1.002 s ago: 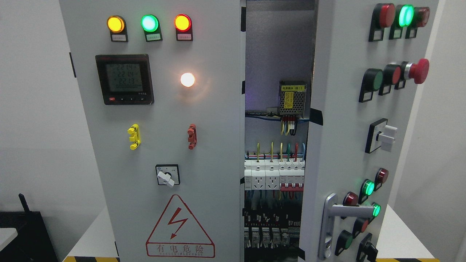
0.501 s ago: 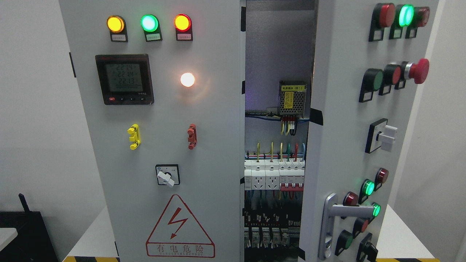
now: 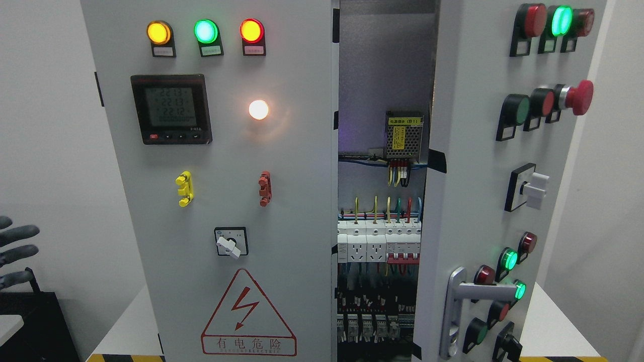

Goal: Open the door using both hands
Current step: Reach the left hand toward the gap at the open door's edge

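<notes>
A grey robot left hand (image 3: 15, 256), fingers spread and holding nothing, shows at the far left, well apart from the cabinet's half-open right door (image 3: 473, 181), likely stiff, heavy steel, best gripped by its silver lever handle (image 3: 465, 296) near the bottom edge.

Open gap between the left door (image 3: 221, 181) and the right door (image 3: 483, 166), wide enough to show the cabinet interior. Inside the gap, obstructed low down by breakers (image 3: 377, 244) and wiring, higher up by a small power supply (image 3: 404, 134); bare back panel above that. Right door face crowded with protruding buttons, a red mushroom button (image 3: 578, 97) and a silver handle (image 3: 460, 301) near its free edge. Free space left of the cabinet, where left hand (image 3: 15, 256) fingers show, spread, at the frame edge
</notes>
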{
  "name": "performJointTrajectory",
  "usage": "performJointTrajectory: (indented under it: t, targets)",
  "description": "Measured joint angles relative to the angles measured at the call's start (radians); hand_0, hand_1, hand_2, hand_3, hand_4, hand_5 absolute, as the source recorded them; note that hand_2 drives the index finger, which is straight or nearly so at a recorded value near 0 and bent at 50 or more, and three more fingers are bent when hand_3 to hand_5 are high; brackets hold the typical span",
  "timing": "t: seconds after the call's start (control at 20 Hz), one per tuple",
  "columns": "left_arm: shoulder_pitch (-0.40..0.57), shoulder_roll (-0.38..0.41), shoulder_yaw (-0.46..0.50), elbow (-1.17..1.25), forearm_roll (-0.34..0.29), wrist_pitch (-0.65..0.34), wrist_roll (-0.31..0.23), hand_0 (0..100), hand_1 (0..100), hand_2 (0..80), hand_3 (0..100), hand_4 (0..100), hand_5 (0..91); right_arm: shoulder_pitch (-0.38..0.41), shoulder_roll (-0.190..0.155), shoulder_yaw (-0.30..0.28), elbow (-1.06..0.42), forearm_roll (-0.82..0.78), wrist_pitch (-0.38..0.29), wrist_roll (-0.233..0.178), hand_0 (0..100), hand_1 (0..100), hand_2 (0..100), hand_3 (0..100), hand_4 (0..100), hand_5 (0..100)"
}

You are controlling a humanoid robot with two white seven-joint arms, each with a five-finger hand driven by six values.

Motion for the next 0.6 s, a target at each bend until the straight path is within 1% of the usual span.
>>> performJointTrajectory:
  t: [0.25,0.4,0.6]
  targets:
    - [-0.251,0.044,-0.226,-0.012,-0.005,0.005,0.001,0,0,0.0,0,0,0.0,0.0,0.0,0.0,0.0,0.0,0.0,0.0,38,0,0,0,0,0]
    - [-0.405,0.043,-0.38,-0.015,-0.046,0.001,0.001,0,0,0.0,0,0,0.0,0.0,0.0,0.0,0.0,0.0,0.0,0.0,38,0,0,0,0,0]
    - [-0.634,0.018,-0.608,-0.009,-0.09,-0.002,0.001,0,0,0.0,0,0,0.0,0.0,0.0,0.0,0.0,0.0,0.0,0.0,38,0,0,0,0,0]
